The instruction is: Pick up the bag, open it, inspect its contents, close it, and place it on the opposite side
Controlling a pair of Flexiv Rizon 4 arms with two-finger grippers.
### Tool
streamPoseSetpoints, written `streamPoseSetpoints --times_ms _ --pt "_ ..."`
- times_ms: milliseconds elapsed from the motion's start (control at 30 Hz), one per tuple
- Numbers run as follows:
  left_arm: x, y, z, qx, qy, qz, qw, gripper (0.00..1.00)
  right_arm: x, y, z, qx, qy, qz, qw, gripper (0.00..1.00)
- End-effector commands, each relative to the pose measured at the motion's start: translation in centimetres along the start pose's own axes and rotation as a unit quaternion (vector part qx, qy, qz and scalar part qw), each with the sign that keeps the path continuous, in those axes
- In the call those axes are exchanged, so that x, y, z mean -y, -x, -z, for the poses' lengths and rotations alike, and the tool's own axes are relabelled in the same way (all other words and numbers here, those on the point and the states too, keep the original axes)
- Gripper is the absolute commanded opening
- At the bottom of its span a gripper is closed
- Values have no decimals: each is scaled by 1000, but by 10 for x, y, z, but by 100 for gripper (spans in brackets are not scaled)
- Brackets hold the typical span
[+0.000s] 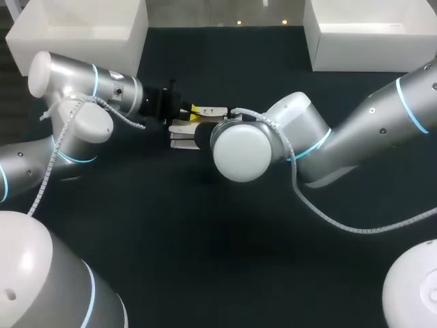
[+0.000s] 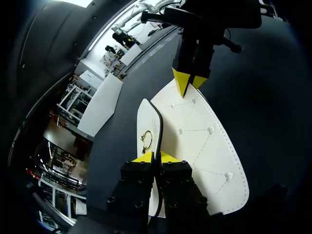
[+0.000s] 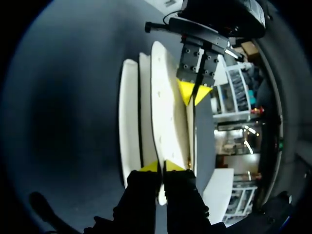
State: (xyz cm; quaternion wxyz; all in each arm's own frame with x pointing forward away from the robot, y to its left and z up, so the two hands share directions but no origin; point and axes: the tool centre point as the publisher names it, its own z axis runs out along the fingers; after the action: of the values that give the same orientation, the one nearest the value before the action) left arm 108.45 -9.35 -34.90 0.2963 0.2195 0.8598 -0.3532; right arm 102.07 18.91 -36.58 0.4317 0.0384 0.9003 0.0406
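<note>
At mid-table [image 1: 205, 239], between the two arms: white handbag [image 2: 204, 141], stitched and studded, gold ring [image 2: 146, 141] on its narrower panel. Left gripper [image 2: 156, 157]: fingers nearly together, pinching a thin edge at one end. Right gripper [image 3: 162, 166]: same narrow pinch on a panel at the opposite end. Yellow tips facing each other along the bag.

Smooth stitched leathery bag [image 2: 204, 146], shiny metal ring [image 2: 146, 141], matt table [image 1: 205, 260]
</note>
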Motion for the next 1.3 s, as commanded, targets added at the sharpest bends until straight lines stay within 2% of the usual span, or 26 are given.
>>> streamPoseSetpoints --times_ms 33,200,400,433,467,500,567,767,1300 --pt "-8 -4 -7 1 5 8 1000 0 -1 -1 -1 1 0 0 1000 0" --pt "-14 -3 -9 6 8 17 1000 0 -1 -1 -1 1 0 0 1000 0" --pt "-5 -3 -4 8 -3 5 1000 0 -1 -1 -1 1 0 0 1000 0" --pt "-4 -3 -3 9 -4 3 1000 10 -1 -1 -1 1 0 0 1000 0" --pt "-3 -3 -2 10 -5 1 1000 31 -1 -1 -1 1 0 0 1000 0" --pt "-2 -2 0 13 -7 0 1000 33 -1 -1 -1 1 0 0 1000 0" --pt "1 -1 2 17 -10 -3 1000 32 -1 -1 -1 1 0 0 1000 0" --pt "7 2 1 21 -17 -14 1000 0 -1 -1 -1 1 0 0 1000 0" --pt "-1 -7 1 -4 -40 -40 998 0 -1 -1 -1 1 0 0 1000 0"
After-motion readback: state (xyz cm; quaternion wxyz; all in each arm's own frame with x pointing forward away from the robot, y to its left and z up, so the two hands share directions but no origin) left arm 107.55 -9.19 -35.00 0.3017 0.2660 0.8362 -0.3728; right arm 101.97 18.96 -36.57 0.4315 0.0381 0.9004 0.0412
